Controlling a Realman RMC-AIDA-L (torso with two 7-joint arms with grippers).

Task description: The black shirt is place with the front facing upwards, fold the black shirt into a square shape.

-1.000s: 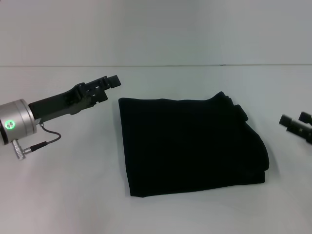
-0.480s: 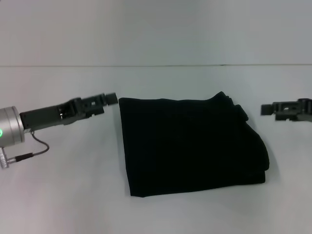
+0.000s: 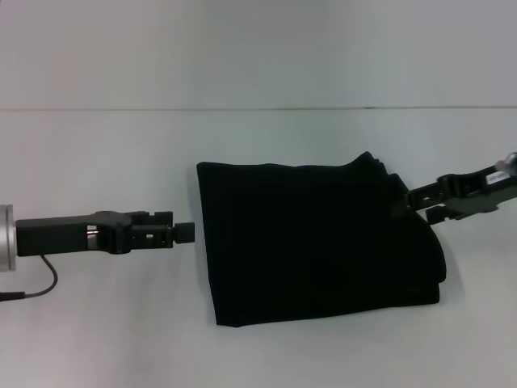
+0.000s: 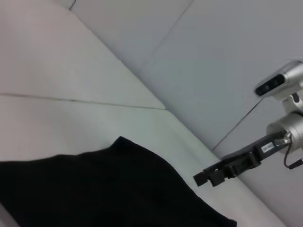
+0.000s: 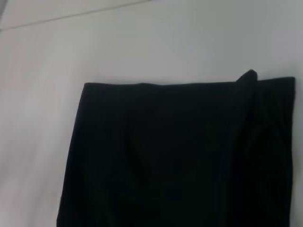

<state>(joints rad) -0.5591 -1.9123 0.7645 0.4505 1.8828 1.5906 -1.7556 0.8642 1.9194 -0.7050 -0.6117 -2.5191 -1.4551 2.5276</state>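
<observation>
1. Lying flat on the white desk [image 3: 105, 323], the shirt [image 3: 315, 242] is folded into a rough square block, a little right of the middle of the head view, with no lettering showing.
2. Its left edge is straight; its right side is bulkier, with layered folds and a small bump at the far right corner.
3. The left claw [image 3: 186, 232] reaches in level from the left, its tip just beside the shirt's left edge, about halfway along it, and apart from the cloth.
4. The left claw is open.
5. The right claw [image 3: 401, 204] comes in from the right, its tip at the shirt's upper right edge, by the layered folds.
6. It is open and does not grip the cloth.
7. The right wrist view shows the shirt [image 5: 180, 156] from above, flat and dark.
</observation>
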